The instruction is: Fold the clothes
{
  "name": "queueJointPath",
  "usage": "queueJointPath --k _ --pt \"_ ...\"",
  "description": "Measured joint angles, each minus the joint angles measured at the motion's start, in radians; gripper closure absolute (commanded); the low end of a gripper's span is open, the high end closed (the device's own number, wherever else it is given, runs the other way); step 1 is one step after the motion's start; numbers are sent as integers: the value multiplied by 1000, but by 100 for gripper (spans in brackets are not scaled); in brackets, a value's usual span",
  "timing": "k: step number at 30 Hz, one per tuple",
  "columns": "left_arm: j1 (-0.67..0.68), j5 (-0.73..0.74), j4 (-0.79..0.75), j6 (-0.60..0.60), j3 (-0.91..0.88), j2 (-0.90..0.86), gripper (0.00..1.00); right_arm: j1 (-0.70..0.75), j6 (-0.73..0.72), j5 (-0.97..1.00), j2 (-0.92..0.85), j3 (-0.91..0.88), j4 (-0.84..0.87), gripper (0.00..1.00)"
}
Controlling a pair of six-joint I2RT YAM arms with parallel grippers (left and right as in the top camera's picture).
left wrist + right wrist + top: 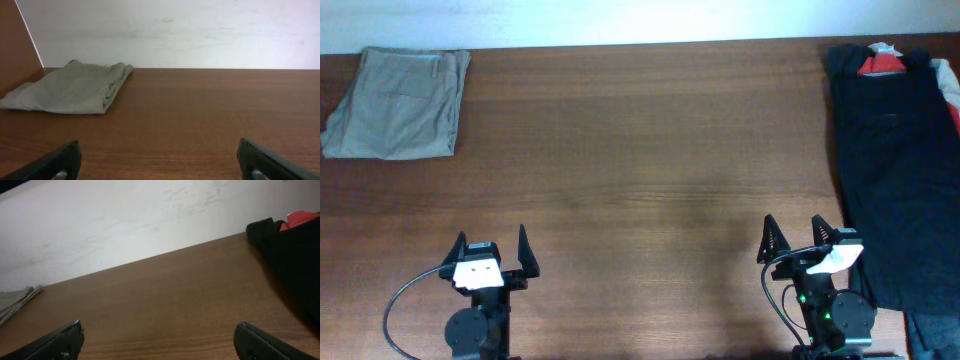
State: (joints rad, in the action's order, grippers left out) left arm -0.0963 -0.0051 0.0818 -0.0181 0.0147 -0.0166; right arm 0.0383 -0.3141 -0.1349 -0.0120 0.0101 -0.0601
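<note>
The left gripper (492, 245) and the right gripper (794, 238) each have 2 fingers spread wide, holding nothing. Folded tan pants (395, 105) lie at 10 o'clock on the table (650, 150). A dark clothes pile (895, 160) lies at 3 o'clock.

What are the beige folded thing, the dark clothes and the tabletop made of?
The beige folded garment looks like matte woven cloth, perhaps cotton twill: soft creases show. The dark garment is also matte fabric, weave too dark to tell. The table looks like wood or wood-look laminate: streaky grain, mild sheen.
</note>
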Motion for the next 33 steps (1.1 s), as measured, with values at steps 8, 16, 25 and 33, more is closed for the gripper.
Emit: queueJointPath --k 8,16,25,33 --pt "0 0 0 0 0 0 1 0 0 0 0 0 0 1" --pt "0 0 0 0 0 0 1 0 -10 0 0 0 0 1" --pt "0 0 0 0 0 0 1 0 -305 -346 0 0 19 1" --pt "0 0 0 0 0 0 1 0 -299 -359 0 10 163 1"
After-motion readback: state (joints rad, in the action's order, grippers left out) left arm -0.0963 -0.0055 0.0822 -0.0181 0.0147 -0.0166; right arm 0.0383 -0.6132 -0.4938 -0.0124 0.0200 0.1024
